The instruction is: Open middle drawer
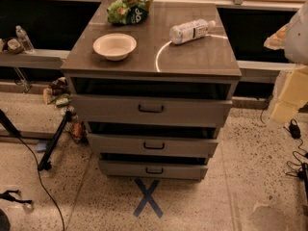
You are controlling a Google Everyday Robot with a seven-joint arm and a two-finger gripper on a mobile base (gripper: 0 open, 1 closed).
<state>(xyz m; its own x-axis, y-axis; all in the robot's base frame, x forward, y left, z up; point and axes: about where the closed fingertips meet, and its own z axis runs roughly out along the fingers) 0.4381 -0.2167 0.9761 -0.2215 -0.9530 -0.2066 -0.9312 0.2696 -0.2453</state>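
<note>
A grey-brown cabinet [202, 64] stands in the middle of the camera view with three drawers stacked below its top. The middle drawer [192, 147] has a flat front and a small black bar handle [154, 146] at its centre. A dark gap shows above its front. The top drawer [192, 110] has a wider handle, and the bottom drawer [183, 170] sits lowest. My gripper [288, 97] is a cream-coloured shape at the right edge, right of the cabinet at about the height of the top drawer, touching nothing.
On the cabinet top lie a white bowl [114, 45], a green snack bag [128, 9] and a plastic water bottle [191, 31]. A blue tape X [147, 197] marks the floor in front. A black stand leg [55, 139] and cables [294, 129] lie at the sides.
</note>
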